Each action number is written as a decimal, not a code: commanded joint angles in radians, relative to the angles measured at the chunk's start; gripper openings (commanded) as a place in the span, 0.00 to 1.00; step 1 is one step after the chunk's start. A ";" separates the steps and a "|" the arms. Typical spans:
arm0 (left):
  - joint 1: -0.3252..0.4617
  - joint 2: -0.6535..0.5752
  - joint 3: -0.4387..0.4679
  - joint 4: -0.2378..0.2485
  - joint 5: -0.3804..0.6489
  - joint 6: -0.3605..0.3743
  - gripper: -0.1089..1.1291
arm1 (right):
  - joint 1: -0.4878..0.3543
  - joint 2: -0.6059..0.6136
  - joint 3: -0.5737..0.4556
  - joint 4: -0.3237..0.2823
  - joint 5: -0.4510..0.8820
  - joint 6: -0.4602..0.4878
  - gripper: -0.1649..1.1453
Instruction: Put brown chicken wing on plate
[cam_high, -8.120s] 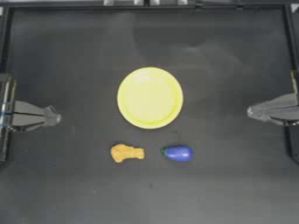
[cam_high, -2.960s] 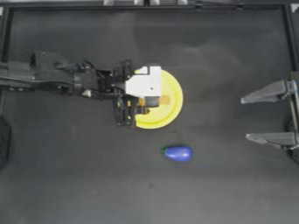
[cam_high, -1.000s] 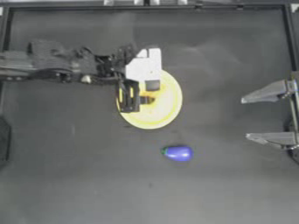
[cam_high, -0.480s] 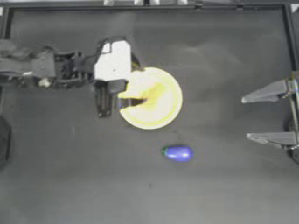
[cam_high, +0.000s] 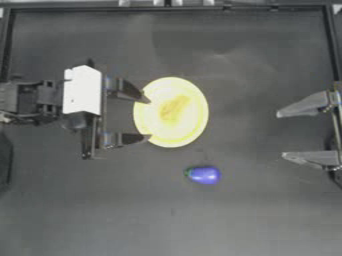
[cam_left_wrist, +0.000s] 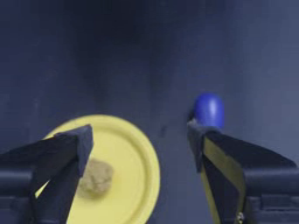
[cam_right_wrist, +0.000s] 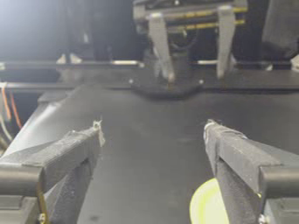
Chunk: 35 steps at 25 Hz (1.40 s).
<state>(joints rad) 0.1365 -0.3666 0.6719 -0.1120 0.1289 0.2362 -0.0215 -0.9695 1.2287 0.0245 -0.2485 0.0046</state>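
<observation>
The wing (cam_high: 172, 108) lies on the plate (cam_high: 190, 132), mid-worktop. The left hand (cam_high: 142, 117) sits just beside the plate's left rim, released and empty. The right hand (cam_high: 282, 136) waits, spread wide, at the right edge. A blue toy (cam_high: 203, 175) lies near the plate.

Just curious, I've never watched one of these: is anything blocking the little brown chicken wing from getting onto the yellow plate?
Nothing does: the brown chicken wing already lies on the plate. The left claw is open beside it.

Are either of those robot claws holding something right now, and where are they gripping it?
Nothing is held. The left gripper is open beside the round yellow plate, where the brown chicken wing lies; the right gripper is open, parked.
</observation>
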 joint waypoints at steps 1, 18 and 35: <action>-0.020 -0.078 0.028 -0.017 -0.043 0.000 0.86 | 0.000 0.003 -0.017 0.002 -0.006 -0.002 0.88; -0.101 -0.242 0.222 -0.041 -0.215 -0.002 0.86 | 0.000 0.003 -0.021 0.002 -0.005 -0.002 0.88; -0.138 -0.354 0.327 -0.072 -0.253 0.000 0.86 | 0.000 0.003 -0.021 0.003 -0.008 0.000 0.88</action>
<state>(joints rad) -0.0031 -0.6995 1.0017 -0.1825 -0.1104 0.2347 -0.0215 -0.9695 1.2257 0.0245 -0.2485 0.0046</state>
